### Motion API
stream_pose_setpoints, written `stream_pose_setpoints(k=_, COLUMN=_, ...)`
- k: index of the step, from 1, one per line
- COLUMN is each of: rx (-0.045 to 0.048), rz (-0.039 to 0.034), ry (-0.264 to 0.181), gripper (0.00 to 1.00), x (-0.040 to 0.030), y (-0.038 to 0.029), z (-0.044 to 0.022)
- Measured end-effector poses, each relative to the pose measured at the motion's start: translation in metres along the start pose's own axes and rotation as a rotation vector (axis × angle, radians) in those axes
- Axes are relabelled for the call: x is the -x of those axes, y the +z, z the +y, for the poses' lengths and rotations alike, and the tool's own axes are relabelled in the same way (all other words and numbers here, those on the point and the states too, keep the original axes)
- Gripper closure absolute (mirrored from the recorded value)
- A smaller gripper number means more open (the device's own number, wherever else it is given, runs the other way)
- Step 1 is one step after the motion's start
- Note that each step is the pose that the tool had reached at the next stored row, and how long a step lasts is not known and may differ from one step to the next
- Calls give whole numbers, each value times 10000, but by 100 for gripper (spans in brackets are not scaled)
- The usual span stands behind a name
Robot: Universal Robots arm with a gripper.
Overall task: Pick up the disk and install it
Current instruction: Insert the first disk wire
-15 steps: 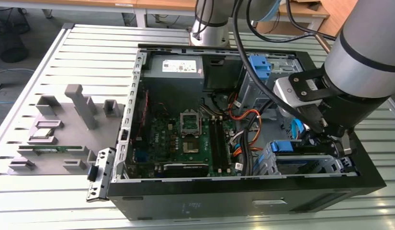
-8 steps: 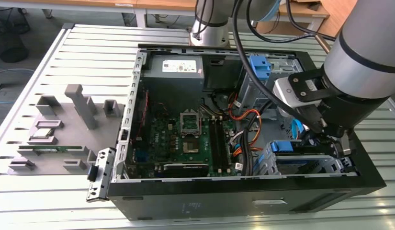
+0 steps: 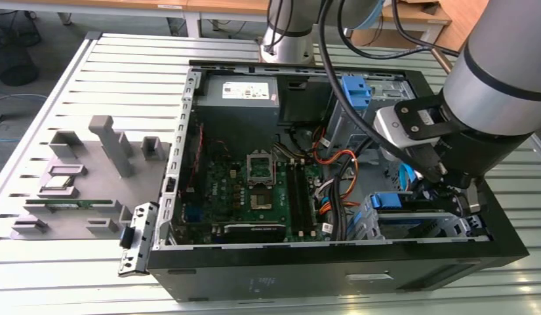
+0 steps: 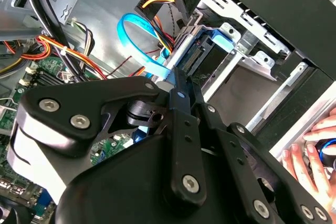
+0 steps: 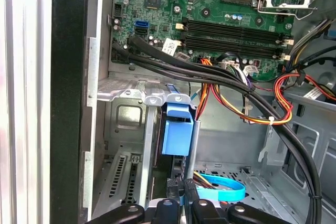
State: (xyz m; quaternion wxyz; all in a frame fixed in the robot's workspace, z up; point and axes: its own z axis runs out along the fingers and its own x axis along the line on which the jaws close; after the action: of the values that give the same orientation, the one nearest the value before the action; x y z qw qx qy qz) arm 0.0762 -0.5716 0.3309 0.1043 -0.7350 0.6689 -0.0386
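slotted metal table (image 3: 121,59) with an open pc case (image 3: 340,275) lying flat on it. the disk (image 5: 176,129) stands edge-on inside the drive cage (image 5: 126,95), probably so it follows the cage's slot. the gripper (image 5: 185,199) is at the cage mouth, jaws nearly together, pinching the disk's rear edge i'd say.

The arm (image 3: 506,72) is a fat silver-grey tube with a black band, and black cables (image 3: 325,52) trail behind it. Just behind the end effector (image 4: 176,85) sit matte black linkage plates (image 4: 100,98) studded with silver screw heads (image 4: 80,121), then a pale grey wrist block (image 3: 395,125).
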Motion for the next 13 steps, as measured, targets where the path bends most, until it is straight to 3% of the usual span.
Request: stream_pose_setpoints(k=13, rx=0, rz=0, ry=6, gripper=84, x=1, y=-8, z=-2)
